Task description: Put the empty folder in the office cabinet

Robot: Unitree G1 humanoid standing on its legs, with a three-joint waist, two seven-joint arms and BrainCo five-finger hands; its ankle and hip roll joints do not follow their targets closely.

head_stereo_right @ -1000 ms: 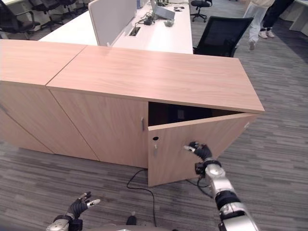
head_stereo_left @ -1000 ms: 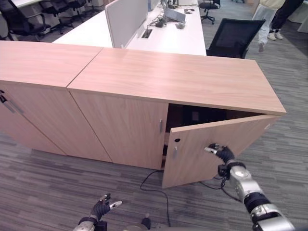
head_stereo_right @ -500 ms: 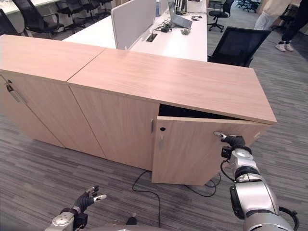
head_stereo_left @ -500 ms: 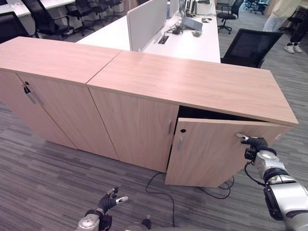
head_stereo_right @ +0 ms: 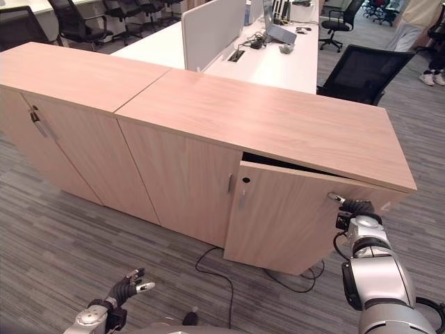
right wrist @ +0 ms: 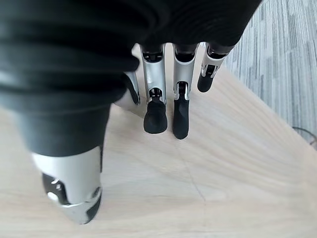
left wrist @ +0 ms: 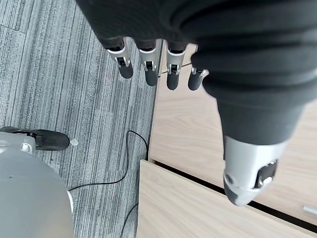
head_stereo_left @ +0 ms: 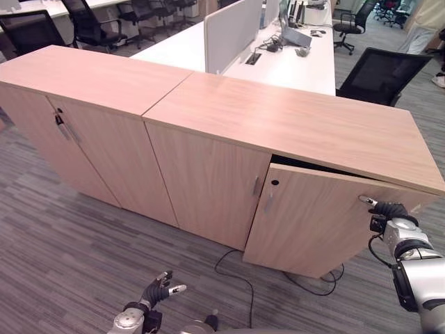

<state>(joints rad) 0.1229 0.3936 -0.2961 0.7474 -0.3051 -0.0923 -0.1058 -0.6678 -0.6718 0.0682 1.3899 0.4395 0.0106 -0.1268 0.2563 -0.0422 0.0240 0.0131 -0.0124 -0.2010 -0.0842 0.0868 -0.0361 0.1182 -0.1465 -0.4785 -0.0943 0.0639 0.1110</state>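
The office cabinet (head_stereo_left: 292,125) is a long low wooden unit. Its right door (head_stereo_left: 313,223) stands slightly ajar, with a thin dark gap (head_stereo_left: 306,165) under the top board. My right hand (head_stereo_left: 389,210) is open, its straight fingers (right wrist: 156,99) resting flat against the door's outer face near the hinged edge. My left hand (head_stereo_left: 156,292) hangs low over the carpet in front of the cabinet, open and holding nothing; its fingers (left wrist: 148,64) are relaxed.
A second wooden cabinet (head_stereo_left: 62,83) adjoins on the left, with handled doors. Behind are white desks (head_stereo_left: 292,56) with a divider, and a black office chair (head_stereo_left: 382,73). A person (head_stereo_right: 410,21) stands far back right. Grey striped carpet (head_stereo_left: 83,243) lies in front.
The right door has swung from about half open to nearly shut, with my right hand following it on its face. The camera has also shifted; my left hand stays low.
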